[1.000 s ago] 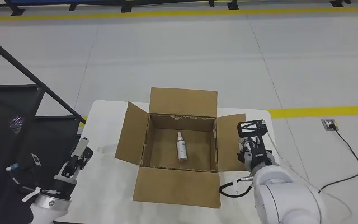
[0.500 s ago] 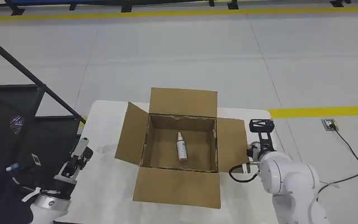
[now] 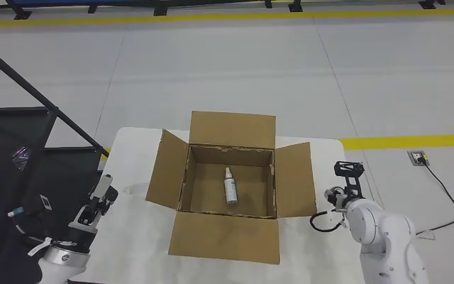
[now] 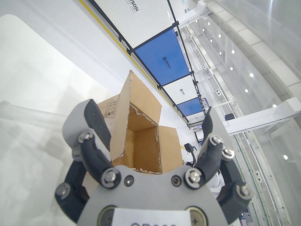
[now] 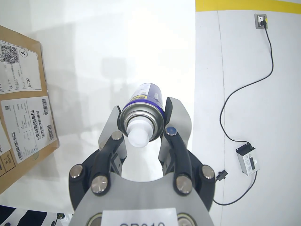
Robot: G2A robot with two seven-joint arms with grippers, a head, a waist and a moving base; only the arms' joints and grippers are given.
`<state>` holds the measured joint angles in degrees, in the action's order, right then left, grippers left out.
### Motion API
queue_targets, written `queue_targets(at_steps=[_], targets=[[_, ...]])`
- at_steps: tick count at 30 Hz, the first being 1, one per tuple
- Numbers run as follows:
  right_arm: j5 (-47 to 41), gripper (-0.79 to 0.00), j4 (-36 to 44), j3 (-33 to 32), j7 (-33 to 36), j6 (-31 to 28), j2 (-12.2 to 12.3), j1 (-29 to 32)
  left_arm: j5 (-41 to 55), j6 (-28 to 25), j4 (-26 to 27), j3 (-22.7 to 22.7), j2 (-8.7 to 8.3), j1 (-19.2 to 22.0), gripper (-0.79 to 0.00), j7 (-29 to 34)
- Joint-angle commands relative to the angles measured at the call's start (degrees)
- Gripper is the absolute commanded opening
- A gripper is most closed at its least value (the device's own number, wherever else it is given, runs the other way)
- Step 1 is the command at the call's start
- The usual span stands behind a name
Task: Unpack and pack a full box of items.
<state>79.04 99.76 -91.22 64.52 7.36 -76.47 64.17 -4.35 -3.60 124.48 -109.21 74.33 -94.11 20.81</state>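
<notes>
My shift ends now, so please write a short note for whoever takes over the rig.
Right hand: shut on the spray can, above the table, right of the cardboard box.
Left hand: open, empty, by the table's left edge.
Box: flaps open, mid-table; a small white spray bottle lies inside.
Done: can is out.
Left: set it down, take out the bottle, repack.

Box (image 3: pixel 232 129) up first: brown cardboard. Labels (image 5: pixel 28 125) on its flap are white w/ black barcodes & a QR square. Bottle (image 3: pixel 230 186) inside reads white. Now the spray can (image 5: pixel 147 97): deep blue-purple body, yellow band, silver rim, white cap. Right gripper (image 5: pixel 143 109) is silver plates, black links. Left gripper (image 4: pixel 150 114) is pale grey shells, black pads. Table (image 3: pixel 135 220) white. Floor (image 3: pixel 213 57) lt grey w/ a yellow stripe (image 3: pixel 397 142). Cable (image 5: pixel 270 66) black.
</notes>
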Motion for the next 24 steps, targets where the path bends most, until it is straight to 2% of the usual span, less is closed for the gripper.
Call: queue_targets(at_steps=[1, 4, 7, 8, 11, 12, 13, 20, 22, 24], targets=[[-0.82, -0.785, -2.38, -0.25, -0.76, -0.79, 0.07, -0.73, 0.0, 0.0, 0.0, 0.0, 0.0, 0.0, 0.0, 0.0], [-2.49, -0.767, -5.73, -0.71, -2.24, -2.1, 0.19, -1.77, 0.0, 0.0, 0.0, 0.0, 0.0, 0.0, 0.0, 0.0], [-3.57, -0.566, -8.31, -1.08, -2.72, -3.09, 0.35, -2.87, 0.0, 0.0, 0.0, 0.0, 0.0, 0.0, 0.0, 0.0], [-3.82, -0.474, -8.79, -1.12, -2.71, -3.36, 0.4, -3.15, 0.0, 0.0, 0.0, 0.0, 0.0, 0.0, 0.0, 0.0], [-4.18, -0.332, -9.81, -1.15, -2.46, -3.77, 0.54, -3.83, 0.0, 0.0, 0.0, 0.0, 0.0, 0.0, 0.0, 0.0], [-4.2, -0.034, -10.0, -1.1, -2.43, -3.77, 0.58, -4.01, 0.0, 0.0, 0.0, 0.0, 0.0, 0.0, 0.0, 0.0], [-4.27, 0.0, -10.17, -1.03, -2.4, -3.75, 0.62, -4.15, 0.0, 0.0, 0.0, 0.0, 0.0, 0.0, 0.0, 0.0], [-3.06, 0.0, -7.3, -1.17, -2.04, -2.39, 0.95, -4.16, 0.0, 0.0, 0.0, 0.0, 0.0, 0.0, 0.0, 0.0], [-1.87, 0.0, -3.37, -1.53, -2.2, -0.46, 1.02, -3.61, 0.0, 0.0, 0.0, 0.0, 0.0, 0.0, 0.0, 0.0], [-1.44, 0.0, 3.94, -1.81, -3.9, 1.77, 0.97, -1.47, 0.0, 0.0, 0.0, 0.0, 0.0, 0.0, 0.0, 0.0]])
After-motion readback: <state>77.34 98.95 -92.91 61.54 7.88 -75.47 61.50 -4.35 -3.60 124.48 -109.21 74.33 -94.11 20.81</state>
